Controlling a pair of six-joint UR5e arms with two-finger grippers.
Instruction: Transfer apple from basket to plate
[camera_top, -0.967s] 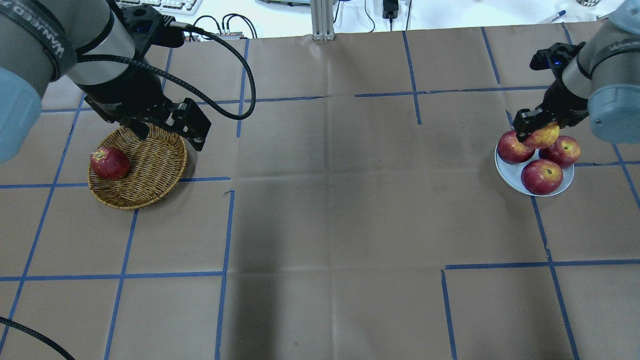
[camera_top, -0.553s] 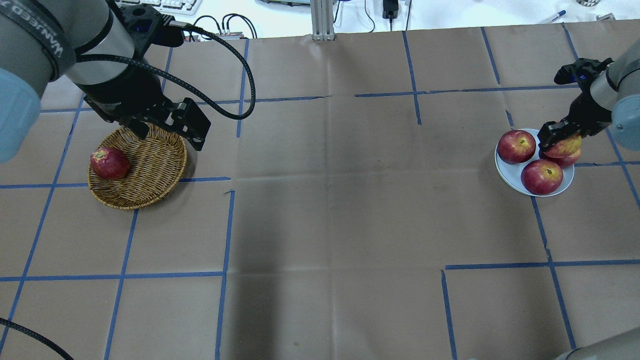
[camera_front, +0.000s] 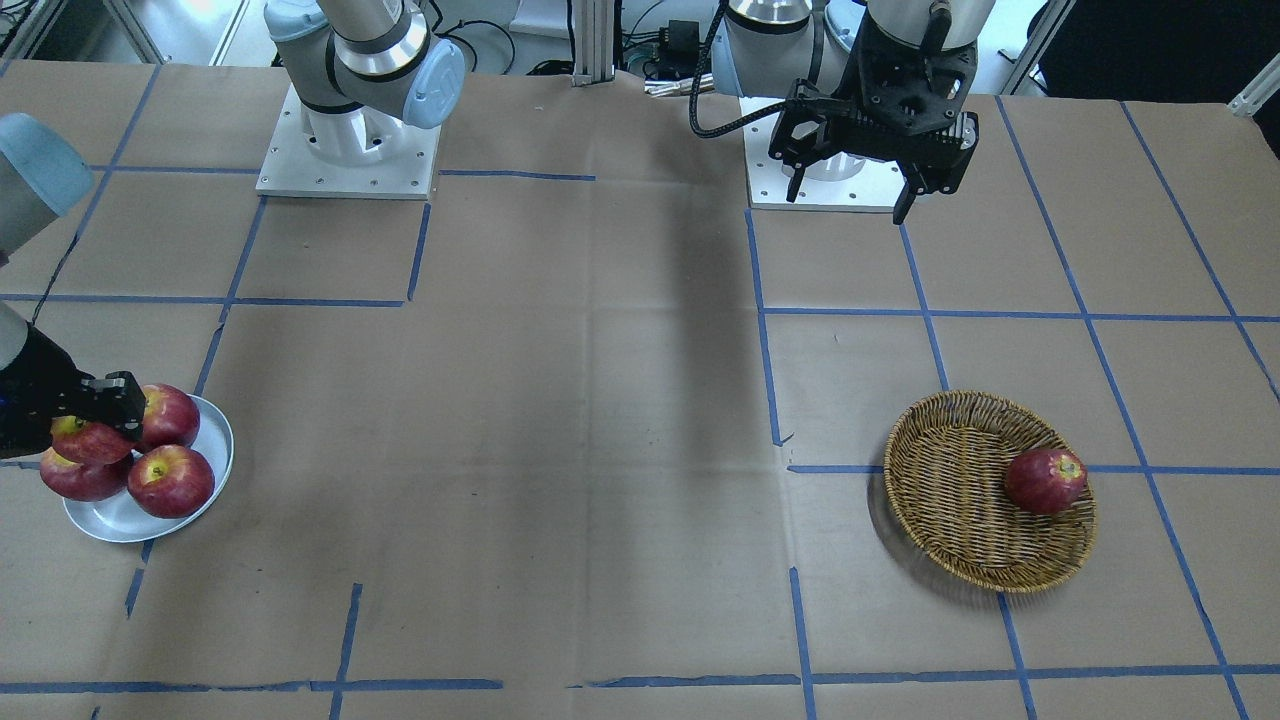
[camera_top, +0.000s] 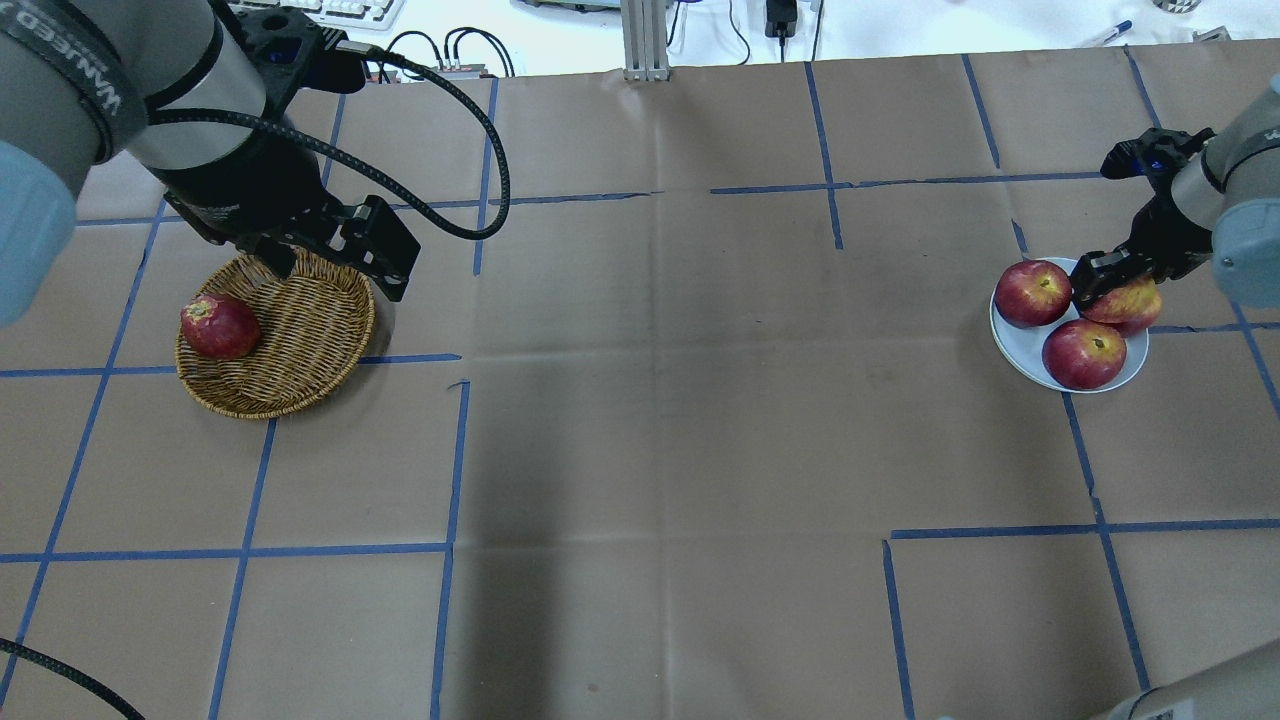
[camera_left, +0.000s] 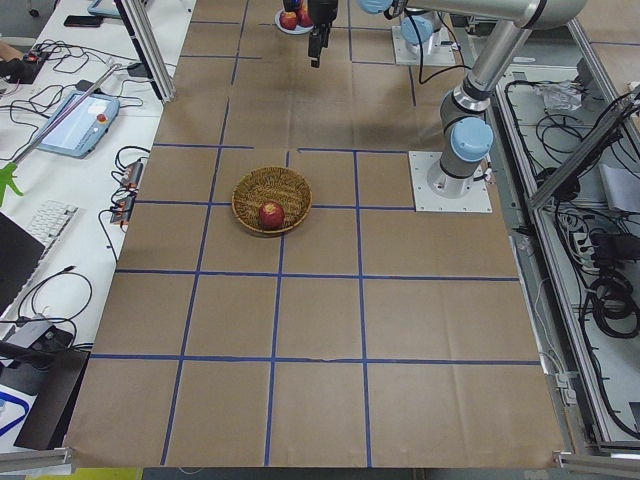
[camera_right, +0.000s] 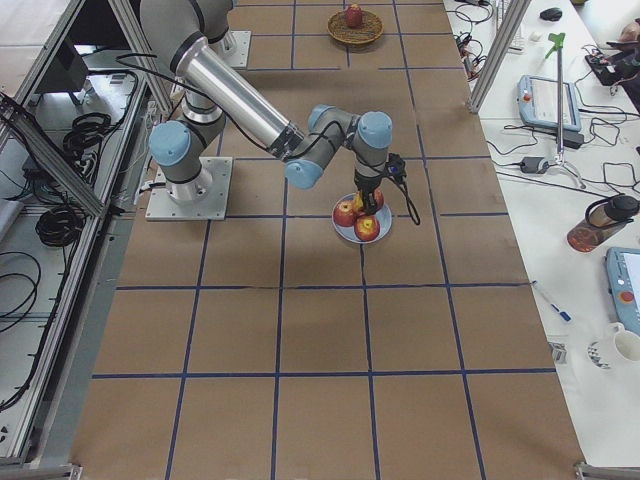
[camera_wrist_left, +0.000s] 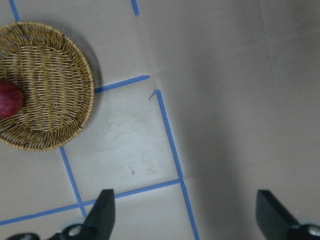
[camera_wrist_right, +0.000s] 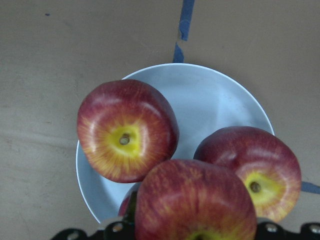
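Observation:
My right gripper (camera_top: 1115, 285) is shut on the apple (camera_top: 1128, 301), a paler pink-red one with a yellow patch. It holds the apple over the right side of the pale plate (camera_top: 1018, 362). The right wrist view shows the apple (camera_wrist_right: 195, 205) close up above the plate (camera_wrist_right: 210, 100). Two darker apples (camera_top: 1035, 293) (camera_top: 1085, 353) lie on the plate. A third is mostly hidden under the held one (camera_front: 72, 482). My left gripper (camera_top: 335, 270) is open and empty high up near its own base, well clear of the wicker basket (camera_top: 300, 350).
One dark red apple (camera_top: 219, 326) lies at the left side of the basket; it also shows in the front view (camera_front: 1045, 480). Brown paper with blue tape lines (camera_top: 480, 150) covers the table. A black cable loops from my left wrist.
My right gripper has carried the apple rightward across the plate, from over its back left to its right side, and a little lower. My left arm has not moved.

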